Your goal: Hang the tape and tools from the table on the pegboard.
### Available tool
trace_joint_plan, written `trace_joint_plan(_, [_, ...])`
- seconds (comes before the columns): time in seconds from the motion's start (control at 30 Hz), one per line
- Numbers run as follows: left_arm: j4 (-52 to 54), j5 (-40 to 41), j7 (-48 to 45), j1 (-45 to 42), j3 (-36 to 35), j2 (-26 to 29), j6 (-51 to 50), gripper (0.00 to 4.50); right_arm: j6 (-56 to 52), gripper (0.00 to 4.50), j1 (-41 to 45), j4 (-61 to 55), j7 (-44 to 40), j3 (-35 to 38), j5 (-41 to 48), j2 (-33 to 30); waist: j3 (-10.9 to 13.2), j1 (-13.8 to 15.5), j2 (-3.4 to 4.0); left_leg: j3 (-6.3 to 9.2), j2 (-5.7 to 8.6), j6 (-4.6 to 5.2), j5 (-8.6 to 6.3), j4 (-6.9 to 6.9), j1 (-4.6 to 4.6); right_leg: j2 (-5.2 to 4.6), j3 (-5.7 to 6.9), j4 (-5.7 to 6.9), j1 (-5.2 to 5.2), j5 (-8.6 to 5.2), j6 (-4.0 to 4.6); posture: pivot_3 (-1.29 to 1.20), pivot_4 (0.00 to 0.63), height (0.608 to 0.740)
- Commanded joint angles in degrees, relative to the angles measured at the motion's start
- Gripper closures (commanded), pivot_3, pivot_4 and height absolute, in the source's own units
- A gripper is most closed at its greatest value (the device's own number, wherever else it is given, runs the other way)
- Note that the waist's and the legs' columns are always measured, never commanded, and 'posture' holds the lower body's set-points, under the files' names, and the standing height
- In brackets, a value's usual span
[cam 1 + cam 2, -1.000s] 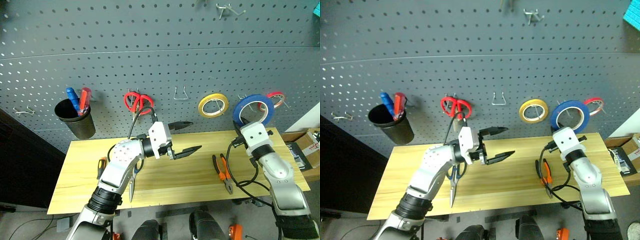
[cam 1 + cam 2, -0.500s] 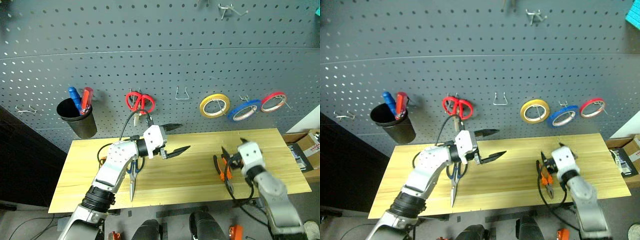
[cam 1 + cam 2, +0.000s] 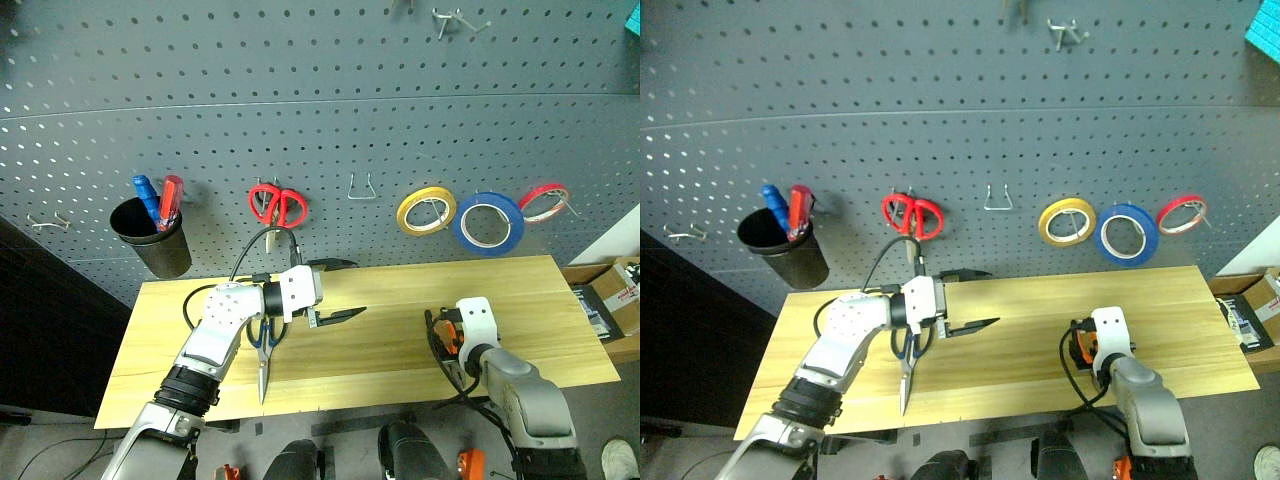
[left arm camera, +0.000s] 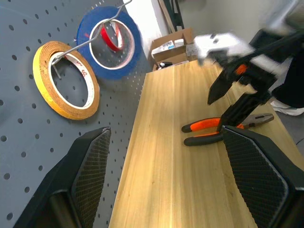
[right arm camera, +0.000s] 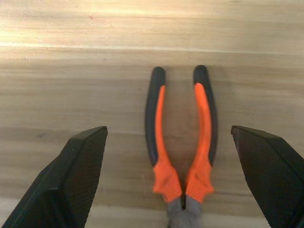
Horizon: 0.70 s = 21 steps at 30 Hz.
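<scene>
- Blue tape [image 3: 486, 222] hung on a hook of the pegboard [image 3: 320, 130], between the yellow roll [image 3: 427, 211] and the red roll [image 3: 545, 200].
- Wooden table [image 3: 380, 340] sat below the pegboard.
- R gripper [image 5: 166, 180] was low over the table's right part, fingers spread wide, nothing held; orange-and-black pliers [image 5: 182, 137] lay flat on the wood between them, handles pointing away from the wrist.
- L gripper [image 3: 335, 292] hovered over the table's middle, pointing right, fingers wide apart, empty.
- Blue-handled scissors [image 3: 264, 355] lay on the table just under the L forearm, blades toward the near edge.
- Red-handled scissors [image 3: 277, 205] hung on the board, w/ a black cup [image 3: 152, 238] of pens left of them.
- Screwdriver: couldn't tell where.
</scene>
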<state>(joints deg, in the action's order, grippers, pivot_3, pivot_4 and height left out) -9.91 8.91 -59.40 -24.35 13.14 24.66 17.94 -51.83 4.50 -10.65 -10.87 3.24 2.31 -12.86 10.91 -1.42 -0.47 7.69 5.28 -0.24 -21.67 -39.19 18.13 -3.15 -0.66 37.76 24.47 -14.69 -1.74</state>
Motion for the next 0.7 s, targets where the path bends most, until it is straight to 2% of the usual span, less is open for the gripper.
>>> trace_joint_plan(0.03, [1.2,1.64,0.9,-0.26,-1.38,-0.62,-1.16,0.54,1.86,0.01,2.35,4.98,0.68,-0.17,-1.24,-1.63,0.0,0.02,0.0,0.0,0.0,0.0,0.0,0.0,0.0,0.0,0.01,0.01,0.01,0.0,0.0,-0.02,0.17,0.74])
trace_joint_plan(0.43, [1.62,0.99,1.4,0.31,-1.52,-0.24,-0.5,0.54,0.83,0.01,6.73,11.88,-1.09,1.4,2.12,-1.57,-0.33,-0.14,-0.14,-0.02,-0.02,0.0,-0.01,-0.35,0.08,0.02,-0.01,0.23,0.03,0.0,0.0,0.0,0.158,0.74])
trace_joint_plan(0.57, [1.9,0.98,1.95,0.34,-1.59,-0.12,-0.46,0.54,0.73,0.01,6.59,6.84,0.07,1.74,1.76,-2.41,-0.36,-0.07,-0.1,0.04,0.0,0.01,-0.01,-0.59,0.31,0.02,0.03,0.31,0.16,0.05,-0.03,0.0,0.155,0.74])
trace_joint_plan(0.7, [2.26,0.97,2.41,0.41,-1.75,-0.13,-0.56,0.54,-2.26,0.01,4.01,-2.94,0.86,1.27,1.72,-2.51,-0.44,-0.08,-0.08,-0.04,0.04,0.01,0.0,-0.76,0.8,0.01,-0.06,0.46,0.76,0.15,-0.03,0.01,0.153,0.74])
